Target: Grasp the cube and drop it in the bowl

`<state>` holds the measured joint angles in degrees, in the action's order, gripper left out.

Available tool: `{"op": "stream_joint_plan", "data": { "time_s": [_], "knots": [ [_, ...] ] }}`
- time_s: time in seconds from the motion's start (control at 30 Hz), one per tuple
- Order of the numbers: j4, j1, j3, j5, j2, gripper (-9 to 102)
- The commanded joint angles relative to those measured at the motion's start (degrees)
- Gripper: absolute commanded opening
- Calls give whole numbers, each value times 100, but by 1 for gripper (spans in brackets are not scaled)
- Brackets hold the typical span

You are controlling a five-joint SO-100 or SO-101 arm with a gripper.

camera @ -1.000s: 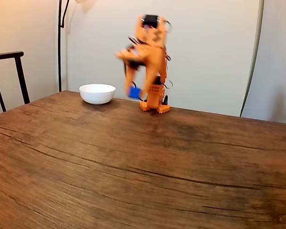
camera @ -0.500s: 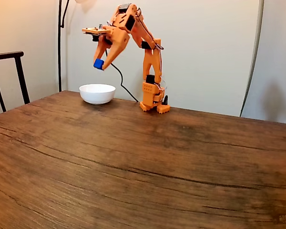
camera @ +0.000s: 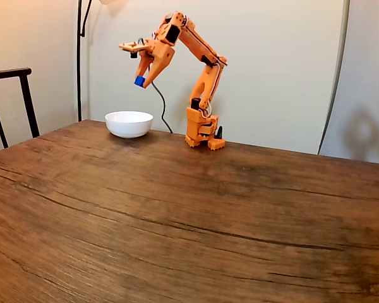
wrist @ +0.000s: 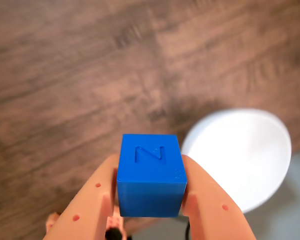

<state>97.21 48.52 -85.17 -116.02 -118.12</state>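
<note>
In the wrist view the bench (wrist: 65, 75) was blurred, the cube (wrist: 150, 175) hid the fingertips, and the bottom edge cut off the fingers (wrist: 215, 210). In the fixed view the chair (camera: 9, 101) was cut off at left.

One blue cube (camera: 139, 81), just the one, pinched up in the single orange gripper (camera: 140, 83). One white bowl (camera: 129, 124) near the table's (camera: 177, 214) far edge. One arm, one dark chair (camera: 12, 101) at the left edge.

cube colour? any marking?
Bright blue cube, embossed N on its top face; clearest in the wrist view.
</note>
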Motion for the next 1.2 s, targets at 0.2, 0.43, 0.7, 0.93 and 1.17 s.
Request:
{"op": "stream_joint_plan", "data": {
  "time_s": [0.2,0.43,0.7,0.93,1.17],
  "knots": [
    [-721,1169,-1441,-413,-896,6],
    [-1459,1890,-2004,-694,-949,6],
    [-2312,2988,-2522,-1204,-870,6],
    [-3428,3832,-3419,-1644,-853,6],
    [-4896,4148,-4482,-1740,-536,6]
  ]
}}
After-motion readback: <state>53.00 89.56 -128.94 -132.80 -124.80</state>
